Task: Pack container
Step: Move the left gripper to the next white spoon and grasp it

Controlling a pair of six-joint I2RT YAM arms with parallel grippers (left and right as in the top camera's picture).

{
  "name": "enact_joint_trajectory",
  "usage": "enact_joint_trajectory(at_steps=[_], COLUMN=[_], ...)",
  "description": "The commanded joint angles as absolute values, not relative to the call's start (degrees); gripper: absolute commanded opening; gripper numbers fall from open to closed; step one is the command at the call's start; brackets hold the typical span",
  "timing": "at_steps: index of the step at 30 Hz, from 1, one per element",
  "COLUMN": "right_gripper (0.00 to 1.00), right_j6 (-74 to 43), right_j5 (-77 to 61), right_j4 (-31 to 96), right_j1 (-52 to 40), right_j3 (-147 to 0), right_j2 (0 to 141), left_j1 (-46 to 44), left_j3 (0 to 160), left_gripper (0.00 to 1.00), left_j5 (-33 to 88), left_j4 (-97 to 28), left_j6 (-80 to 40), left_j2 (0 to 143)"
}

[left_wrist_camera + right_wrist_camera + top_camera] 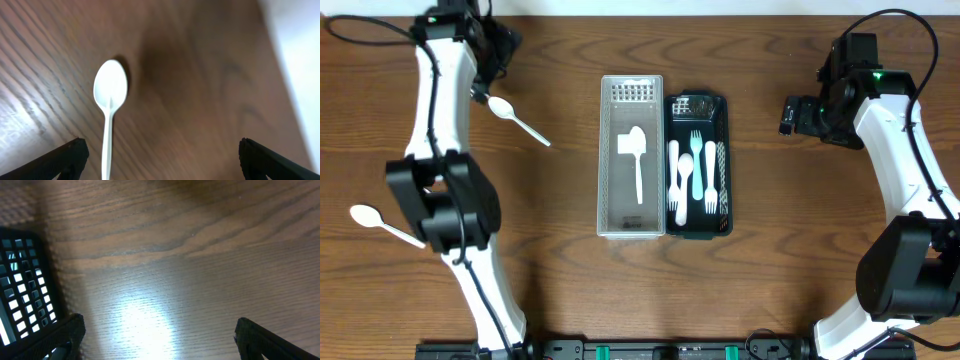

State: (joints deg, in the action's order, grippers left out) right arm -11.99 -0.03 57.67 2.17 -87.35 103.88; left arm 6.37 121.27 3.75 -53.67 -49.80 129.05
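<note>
My left gripper (159, 160) hovers with jaws spread wide well left of the clear container (604, 170), my right gripper (159, 337) likewise spread, well off to its right.

We find the overhead view bright and even, lit from above, sharp except for the blurred left arm; the table (570, 300) shows crisp grain and only short, soft shadows. The left wrist view is soft only in part: the spoon (110, 90) is sharp, a dark shadow hugs its bowl at 1 o'clock, pale glare lies at 8 o'clock, and a washed-out haze fills 2 o'clock. In the right wrist view the grain is clearer; broad glare sits at 6 o'clock, and the tray (20, 290) at 9 o'clock is out of focus.
</note>
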Motion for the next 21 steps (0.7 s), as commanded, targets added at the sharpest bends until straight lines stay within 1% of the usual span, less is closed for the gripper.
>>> enact_joint_trajectory(at_steps=[1, 11, 15, 21], right_gripper=[0.99, 0.99, 0.99, 0.99], right_j6=[-13.3, -15.42, -15.42, -15.42], right_j5=[0.19, 0.19, 0.19, 0.19], right_j4=[57.89, 58.24, 58.24, 58.11], right_j1=[2.17, 2.2, 2.2, 2.2], right_j3=[-87.15, -87.15, -87.15, -87.15], right_j2=[104.14, 104.14, 104.14, 104.14], left_j1=[6.11, 6.5, 6.85, 6.85], left_j3=[121.03, 120.97, 120.97, 120.05], left_gripper=[0.98, 0.98, 0.98, 0.98], left_j5=[5.39, 7.11, 7.09, 6.85], left_j4=[-54.11, -59.57, -60.58, -61.95], left_j6=[-51.24, -48.58, -45.87, -45.89], left_j2=[131.31, 139.9, 141.03, 141.18])
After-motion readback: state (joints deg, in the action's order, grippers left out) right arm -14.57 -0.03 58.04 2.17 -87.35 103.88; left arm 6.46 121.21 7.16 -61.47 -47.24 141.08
